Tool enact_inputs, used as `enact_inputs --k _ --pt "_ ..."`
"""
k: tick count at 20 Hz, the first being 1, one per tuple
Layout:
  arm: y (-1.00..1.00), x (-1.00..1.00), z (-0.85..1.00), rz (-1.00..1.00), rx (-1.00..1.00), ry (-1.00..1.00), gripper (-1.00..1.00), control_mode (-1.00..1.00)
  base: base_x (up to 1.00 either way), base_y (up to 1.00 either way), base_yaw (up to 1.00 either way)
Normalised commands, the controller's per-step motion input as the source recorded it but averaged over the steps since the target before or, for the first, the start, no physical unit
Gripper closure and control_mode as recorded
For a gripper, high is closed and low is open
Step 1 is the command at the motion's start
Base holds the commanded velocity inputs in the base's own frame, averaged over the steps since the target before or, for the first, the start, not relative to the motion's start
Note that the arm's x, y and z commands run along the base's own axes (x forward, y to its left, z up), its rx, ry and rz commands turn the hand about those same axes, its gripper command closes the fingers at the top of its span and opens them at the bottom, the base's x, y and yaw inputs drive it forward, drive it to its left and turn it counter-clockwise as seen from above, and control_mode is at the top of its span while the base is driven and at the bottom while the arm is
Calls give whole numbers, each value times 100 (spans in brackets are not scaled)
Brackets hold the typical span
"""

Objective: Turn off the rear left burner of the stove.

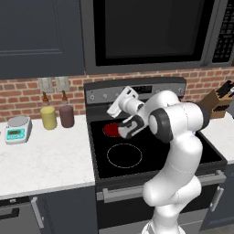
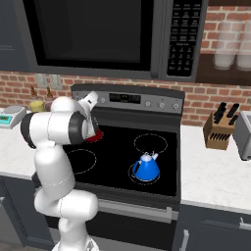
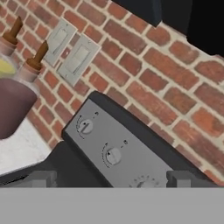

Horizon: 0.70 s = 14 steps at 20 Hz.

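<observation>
The stove has a black glass top, and its rear left burner glows red; in the right base view this burner peeks out from behind the arm. My gripper hovers above that burner, aimed at the left end of the grey control panel. In the hand view the fingertips stand wide apart and open, with nothing between them. Two small knobs on the panel lie just ahead of them.
A blue kettle sits on the front right zone. A yellow jar and a maroon jar stand left of the stove, with a scale beyond. The microwave hangs overhead. A knife block stands on the right.
</observation>
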Motion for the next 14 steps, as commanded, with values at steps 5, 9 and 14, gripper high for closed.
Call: enact_inputs --k 5,9,14 --pt "0 0 -28 20 2 -2 -100 -100 0 0 0" --pt "-1 9 -35 17 0 -6 -100 -100 0 0 0" --pt "-2 28 -25 5 0 -9 -100 -100 0 0 0"
